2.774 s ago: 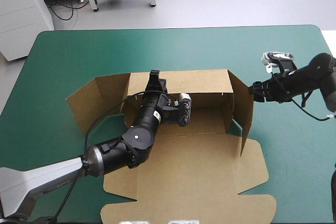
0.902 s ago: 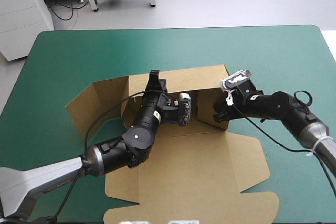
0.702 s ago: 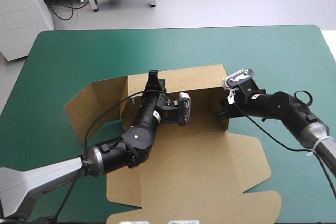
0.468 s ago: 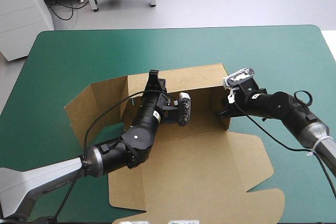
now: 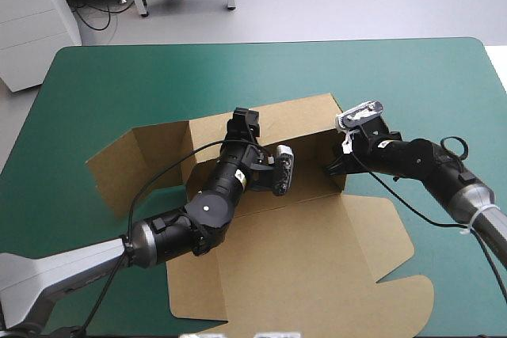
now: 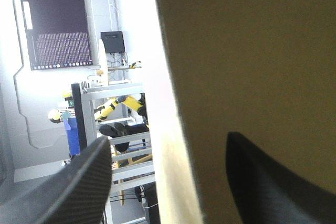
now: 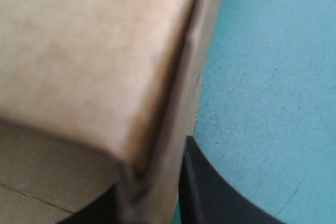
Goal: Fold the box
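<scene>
Left hand [image 5: 246,119] astride box [image 5: 293,251] back wall; right hand [image 5: 331,165], right wall.

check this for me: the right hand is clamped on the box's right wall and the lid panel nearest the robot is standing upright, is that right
Not quite. The lid panel is not upright: it lies flat on the teal-green table, as the high view shows. The rest holds: the right hand is clamped on the box at its right wall.

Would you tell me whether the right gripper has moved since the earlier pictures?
Yes: the right gripper has gone leftward, away from the table's right edge, to the box's right wall.
</scene>
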Tool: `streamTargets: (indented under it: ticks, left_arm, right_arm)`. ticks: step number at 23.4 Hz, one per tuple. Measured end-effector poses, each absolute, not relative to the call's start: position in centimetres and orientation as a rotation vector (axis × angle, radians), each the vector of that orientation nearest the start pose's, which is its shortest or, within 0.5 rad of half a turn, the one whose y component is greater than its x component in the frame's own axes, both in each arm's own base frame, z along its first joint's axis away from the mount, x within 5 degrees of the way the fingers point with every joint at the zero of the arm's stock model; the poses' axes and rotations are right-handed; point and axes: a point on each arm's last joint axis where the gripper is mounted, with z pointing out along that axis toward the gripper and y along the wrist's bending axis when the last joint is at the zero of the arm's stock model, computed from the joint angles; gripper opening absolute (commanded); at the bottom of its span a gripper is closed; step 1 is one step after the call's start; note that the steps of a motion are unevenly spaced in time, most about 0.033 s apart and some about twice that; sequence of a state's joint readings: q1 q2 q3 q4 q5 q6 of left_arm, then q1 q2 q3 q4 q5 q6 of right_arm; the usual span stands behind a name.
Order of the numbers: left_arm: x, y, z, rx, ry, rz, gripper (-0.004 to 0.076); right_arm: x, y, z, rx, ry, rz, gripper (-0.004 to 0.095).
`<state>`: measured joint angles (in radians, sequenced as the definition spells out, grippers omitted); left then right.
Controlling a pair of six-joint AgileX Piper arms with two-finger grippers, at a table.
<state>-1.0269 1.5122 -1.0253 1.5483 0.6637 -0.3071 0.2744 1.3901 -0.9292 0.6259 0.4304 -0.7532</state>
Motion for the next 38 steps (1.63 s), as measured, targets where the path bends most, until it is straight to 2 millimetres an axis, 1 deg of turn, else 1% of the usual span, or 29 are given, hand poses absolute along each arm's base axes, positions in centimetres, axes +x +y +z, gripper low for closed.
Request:
streamTargets:
  ticks: [5, 9, 13, 14, 15, 16, 18, 20, 23, 24, 26, 28, 30, 31, 32, 33, 35, 36, 37, 38]
  left_arm:
    - [21.6, -25.3, 30.2, 1.57, 1.185, 0.795, 0.0505]
    - [20.8, -25.8, 30.4, 1.571, 1.144, 0.819, 0.0502]
    - [19.4, -26.7, 30.6, 1.566, 1.107, 0.829, 0.0502]
    - [18.4, -27.3, 30.7, 1.568, 1.087, 0.83, 0.0502]
    - [17.9, -27.5, 30.7, 1.568, 1.077, 0.828, 0.0502]
    - [17.0, -28.0, 30.8, 1.57, 1.058, 0.826, 0.0502]
    - [16.0, -28.4, 30.8, 1.572, 1.037, 0.826, 0.0496]
    - [15.2, -28.7, 30.8, 1.572, 1.028, 0.824, 0.04]
    - [14.5, -28.7, 30.6, 1.574, 1.075, 0.807, -0.003]
    - [14.4, -28.6, 30.4, 1.585, 1.101, 0.801, -0.0001]
    - [14.2, -28.4, 29.8, 1.674, 1.111, 0.828, -0.0006]
    - [13.9, -28.2, 29.3, 1.806, 1.133, 0.831, -0.0006]
    - [14.0, -28.2, 29.6, 1.929, 1.173, 0.791, -0.0006]
    - [14.1, -28.2, 29.9, 1.971, 1.204, 0.754, -0.0006]
    - [14.4, -28.2, 30.6, 2.022, 1.274, 0.666, -0.0006]
    - [15.2, -28.0, 31.8, 2.056, 1.327, 0.581, -0.0006]
    - [16.0, -27.8, 33.5, 2.066, 1.405, 0.435, -0.0006]
    - [16.9, -27.4, 34.8, 2.062, 1.451, 0.346, -0.0006]
    - [18.3, -26.5, 36.1, 2.035, 1.513, 0.27, -0.0006]
    - [19.6, -25.6, 37.9, 1.991, 1.567, 0.171, -0.0006]
  right_arm:
    - [28.1, 10.0, 28.1, -0.591, 2.171, 0.309, -0.0008]
    - [28.4, 9.9, 28.3, -0.522, 2.153, 0.309, -0.0008]
    - [28.8, 9.8, 28.5, -0.459, 2.134, 0.311, -0.0008]
    - [29.2, 9.8, 28.5, -0.447, 2.129, 0.307, -0.0008]
    - [29.4, 9.9, 28.5, -0.444, 2.127, 0.305, -0.0008]
    - [30.1, 10.1, 28.4, -0.442, 2.129, 0.303, -0.0008]
    - [31.0, 10.3, 28.3, -0.439, 2.13, 0.304, -0.0008]
    - [31.9, 10.6, 28.5, -0.439, 2.124, 0.303, -0.0008]
    - [32.6, 10.9, 28.5, -0.459, 2.131, 0.306, -0.0008]
    - [32.6, 10.9, 28.4, -0.466, 2.135, 0.305, -0.0008]
    - [32.7, 10.9, 28.3, -0.481, 2.146, 0.302, -0.0008]
    - [32.6, 10.9, 28.2, -0.496, 2.155, 0.301, -0.0008]
    - [32.6, 11.0, 28.2, -0.501, 2.158, 0.304, -0.0008]
    - [32.6, 11.0, 28.2, -0.503, 2.161, 0.306, -0.0008]
    - [32.5, 11.0, 28.1, -0.503, 2.166, 0.31, -0.0008]
    - [32.5, 11.0, 28.1, -0.506, 2.17, 0.313, -0.0008]
    - [32.4, 11.0, 28.1, -0.509, 2.175, 0.317, -0.0008]
    - [32.4, 11.0, 28.1, -0.509, 2.178, 0.318, -0.0008]
    - [32.4, 11.1, 28.0, -0.513, 2.182, 0.32, -0.0008]
    - [32.4, 11.1, 28.0, -0.515, 2.185, 0.322, -0.0008]
